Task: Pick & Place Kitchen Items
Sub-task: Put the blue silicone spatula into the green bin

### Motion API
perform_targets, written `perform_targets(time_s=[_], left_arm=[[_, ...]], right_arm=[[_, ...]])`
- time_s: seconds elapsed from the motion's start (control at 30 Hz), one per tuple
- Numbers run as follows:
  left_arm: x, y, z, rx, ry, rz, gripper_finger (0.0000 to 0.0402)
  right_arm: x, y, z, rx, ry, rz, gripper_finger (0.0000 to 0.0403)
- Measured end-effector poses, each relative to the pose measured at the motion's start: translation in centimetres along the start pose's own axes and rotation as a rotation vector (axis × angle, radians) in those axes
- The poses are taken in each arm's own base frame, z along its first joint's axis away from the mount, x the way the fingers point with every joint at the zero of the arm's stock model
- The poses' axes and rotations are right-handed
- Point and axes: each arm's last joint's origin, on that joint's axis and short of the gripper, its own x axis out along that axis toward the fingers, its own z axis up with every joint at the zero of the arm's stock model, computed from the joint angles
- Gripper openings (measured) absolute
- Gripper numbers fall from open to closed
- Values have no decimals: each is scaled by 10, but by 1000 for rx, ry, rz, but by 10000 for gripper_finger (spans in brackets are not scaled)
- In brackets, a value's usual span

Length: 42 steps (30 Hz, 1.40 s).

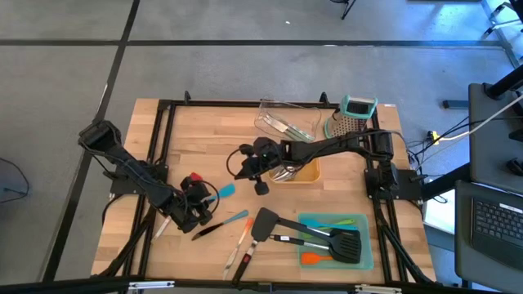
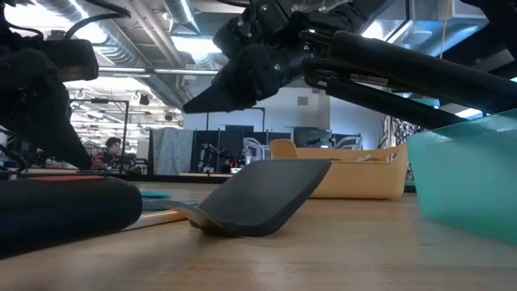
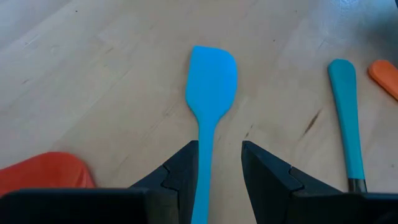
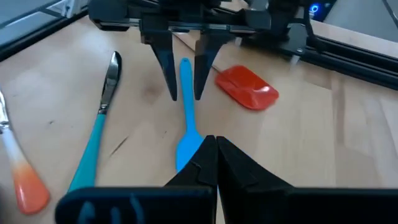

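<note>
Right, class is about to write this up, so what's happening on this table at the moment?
The left gripper is low over the table with its jaws on either side of the handle of a blue spatula; whether they press on it I cannot tell. The right gripper hovers shut just beyond the spatula's blade, holding nothing. A red utensil lies beside them, and more utensils wait nearby or already sit in the teal tray.

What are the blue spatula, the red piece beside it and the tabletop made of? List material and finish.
Blue spatula: probably silicone, a matte single-colour moulded blade and handle.
Red piece: likely silicone or plastic, smooth with a soft sheen.
Tabletop: wood, pale with visible grain and plank seams, satin finish.
</note>
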Motion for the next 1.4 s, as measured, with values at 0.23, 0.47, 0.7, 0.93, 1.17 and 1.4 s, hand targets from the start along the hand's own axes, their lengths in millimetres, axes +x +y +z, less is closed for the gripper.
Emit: perform_targets(time_s=[0.23,0.47,0.7,0.93,1.17,1.4], left_arm=[[0,0,-1,-1,48,-16,116],[0,-1,-2,-46,87,-27,116],[2,0,0,-62,82,-14,116],[12,1,0,-8,138,9,116],[17,3,3,9,144,22,126],[41,-3,1,101,175,20,104]], right_arm=[[0,0,0,20,2,-9,0],[3,0,-1,28,-16,-10,0],[13,1,-9,28,-16,-4,3],[16,2,-15,90,7,3,26],[20,14,-11,47,0,33,144],[24,28,-6,4,-1,53,226]])
